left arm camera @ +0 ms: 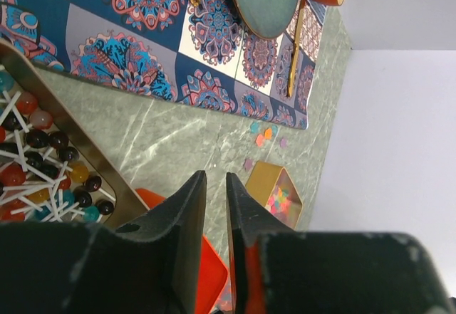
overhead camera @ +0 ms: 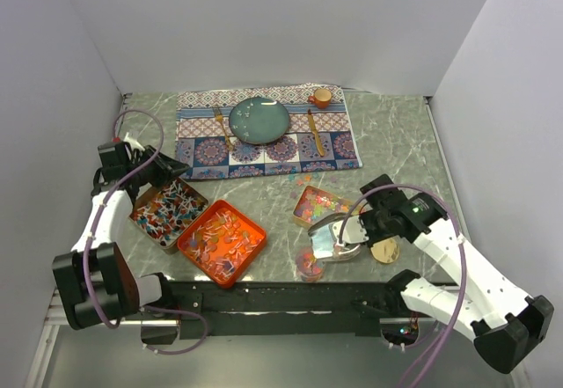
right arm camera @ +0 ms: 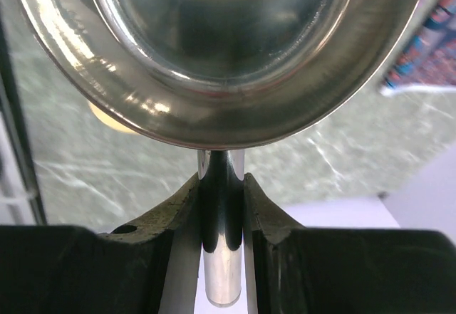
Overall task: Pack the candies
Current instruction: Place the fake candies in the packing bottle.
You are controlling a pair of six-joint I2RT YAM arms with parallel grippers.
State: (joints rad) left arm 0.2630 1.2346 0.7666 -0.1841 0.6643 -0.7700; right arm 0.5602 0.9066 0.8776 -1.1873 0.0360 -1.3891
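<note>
On the marble bench point(overhead camera: 396, 142) sit an orange tray point(overhead camera: 244, 216), a metal tray point(overhead camera: 148, 234) and a small gold tin point(overhead camera: 299, 203), all holding candies point(overhead camera: 321, 205). Right fingers point(right arm camera: 182, 207) clamp the handle of the silver scoop point(overhead camera: 332, 240) beside the tin; left fingers point(left arm camera: 189, 214) hang slightly apart, empty.

The right gripper point(right arm camera: 221, 186) is clamping the polished round handle point(right arm camera: 222, 257) of a silver metal scoop point(right arm camera: 221, 50), its two dark jaws pressing on the handle from both sides. The scoop's bowl is filling the upper part of the view, its shiny rim curving just above the jaws. Beneath it the green marbled counter point(right arm camera: 320, 164) is showing. A pale yellow round thing point(right arm camera: 107, 118) is peeking out under the rim at left, and a patterned blue mat point(right arm camera: 427, 50) is lying at the right edge.
</note>
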